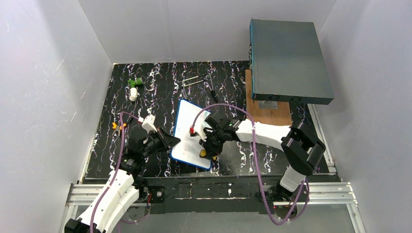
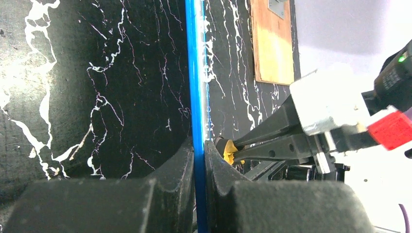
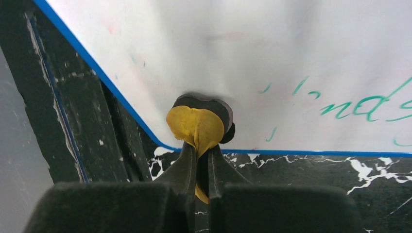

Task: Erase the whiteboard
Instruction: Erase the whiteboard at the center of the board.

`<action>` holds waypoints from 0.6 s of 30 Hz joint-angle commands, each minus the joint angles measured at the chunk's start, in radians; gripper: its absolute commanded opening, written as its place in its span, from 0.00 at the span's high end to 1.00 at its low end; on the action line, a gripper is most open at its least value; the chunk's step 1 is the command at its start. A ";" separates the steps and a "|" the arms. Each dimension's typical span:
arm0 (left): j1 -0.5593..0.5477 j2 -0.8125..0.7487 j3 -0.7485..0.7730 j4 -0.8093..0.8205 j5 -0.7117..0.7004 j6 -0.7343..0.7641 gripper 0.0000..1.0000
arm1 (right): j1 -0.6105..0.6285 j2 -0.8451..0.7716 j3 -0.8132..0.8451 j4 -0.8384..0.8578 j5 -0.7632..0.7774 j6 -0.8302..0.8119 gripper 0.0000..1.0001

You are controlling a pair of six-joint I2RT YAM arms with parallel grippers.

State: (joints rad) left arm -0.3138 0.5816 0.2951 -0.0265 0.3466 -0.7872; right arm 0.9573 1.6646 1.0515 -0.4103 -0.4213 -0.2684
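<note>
A black marbled desk (image 1: 145,97) fills the middle of the top view, with a grey box (image 1: 289,60) at its upper right. The whiteboard (image 1: 187,126) lies just left of centre, its long axis running from the upper part of the frame down toward the arm bases, tilted slightly. The left gripper (image 1: 170,141) comes in from the left and is pinched on the whiteboard's left long edge near its lower end; its wrist view shows the blue frame (image 2: 197,97) clamped between the two fingers (image 2: 184,165). The right gripper (image 1: 210,148) reaches in from the right, pressed together on a yellow pad (image 3: 196,127). The pad rests on the white surface (image 3: 243,48) close to a rounded corner at the lower left of that wrist view. Green writing (image 3: 364,104) remains to the right of the pad there, well apart from it, with only faint smudges nearer. Judged from this, the right arm is the wiping one, and its coming stroke must carry the pad along the long axis, away from the corner toward the writing, while the left arm steadies the whiteboard.
</note>
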 commanded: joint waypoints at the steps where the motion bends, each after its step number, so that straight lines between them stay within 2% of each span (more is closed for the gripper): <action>1: -0.001 0.013 -0.030 0.075 -0.042 0.058 1.00 | 0.001 0.019 0.079 0.078 0.032 0.112 0.99; 5: 0.000 0.038 -0.027 0.082 0.007 0.079 1.00 | -0.030 0.085 0.144 0.090 0.024 0.206 0.99; 9: 0.000 0.029 -0.033 0.078 0.031 0.092 1.00 | -0.078 0.205 0.230 0.029 0.059 0.255 0.99; 12: -0.001 0.015 -0.031 0.064 0.035 0.105 1.00 | -0.121 0.215 0.221 0.023 0.110 0.261 0.99; 18: 0.000 0.029 -0.034 0.070 0.043 0.122 1.00 | -0.201 0.227 0.224 0.001 0.105 0.282 0.99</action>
State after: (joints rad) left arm -0.2974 0.6044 0.2718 0.0391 0.3439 -0.7761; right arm 0.8043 1.8549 1.2579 -0.4255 -0.3988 -0.0055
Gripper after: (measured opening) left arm 0.065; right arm 0.076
